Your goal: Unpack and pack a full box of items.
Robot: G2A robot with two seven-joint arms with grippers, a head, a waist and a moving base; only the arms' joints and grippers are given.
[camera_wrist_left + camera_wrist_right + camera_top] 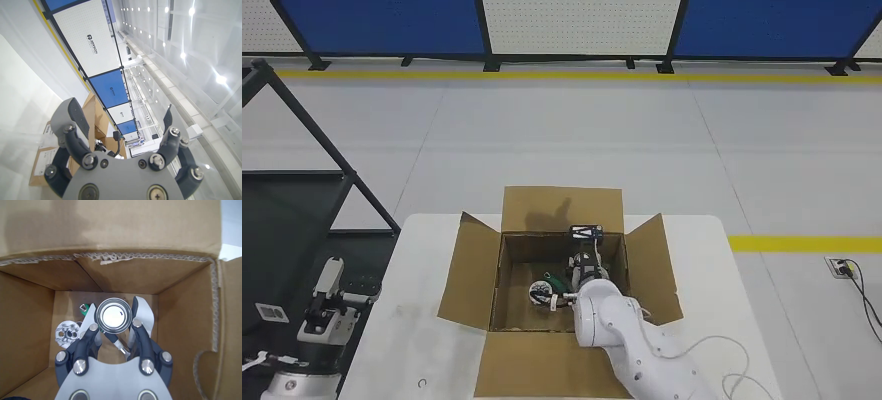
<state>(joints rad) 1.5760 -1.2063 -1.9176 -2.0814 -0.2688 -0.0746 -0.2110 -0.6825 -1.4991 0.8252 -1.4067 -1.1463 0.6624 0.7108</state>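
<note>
On the white table stands the open cardboard box. The right gripper is down inside it, fingers clamped on an upright metal can near the far wall. The left gripper hangs beside the table, fingers spread apart. A patterned disc lies on the box floor beside the can.

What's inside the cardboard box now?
Inside the cardboard box: a metal can gripped by the right end effector, a perforated silver disc, a green-handled tool. It lies partly hidden under the gripper.
</note>
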